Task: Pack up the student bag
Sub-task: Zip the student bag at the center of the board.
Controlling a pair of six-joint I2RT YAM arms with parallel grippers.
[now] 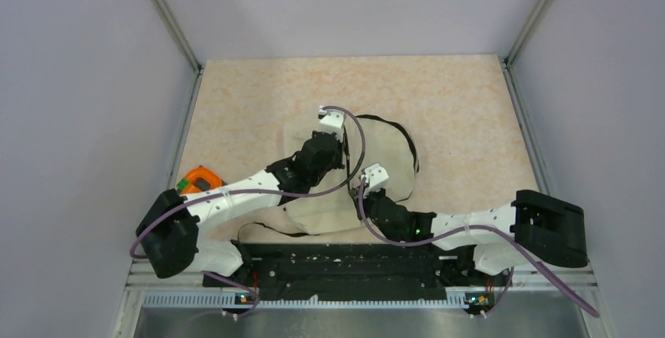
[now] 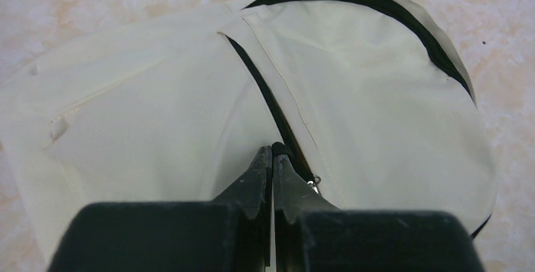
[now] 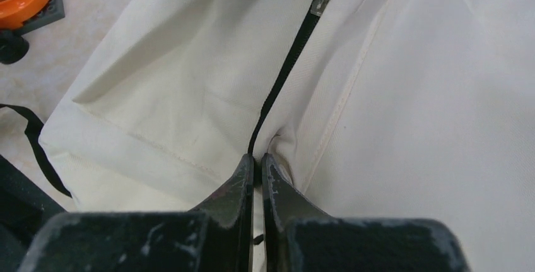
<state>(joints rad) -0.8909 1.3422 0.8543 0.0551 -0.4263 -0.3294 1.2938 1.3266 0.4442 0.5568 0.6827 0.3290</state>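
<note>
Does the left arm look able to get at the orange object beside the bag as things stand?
Probably not yet: the left gripper is shut on the student bag at its zipper, and the orange object lies beside that arm's forearm, so it would have to let go and fold back.

No lettering can be read on the student bag (image 2: 391, 114) or anywhere else.

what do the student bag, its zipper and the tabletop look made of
The student bag: soft matte cream woven cloth, probably cotton or canvas; it creases and shows stitched seams. Its zipper: black tape, likely synthetic. The tabletop: hard, smooth, peach-speckled, perhaps laminate or stone-look.
</note>
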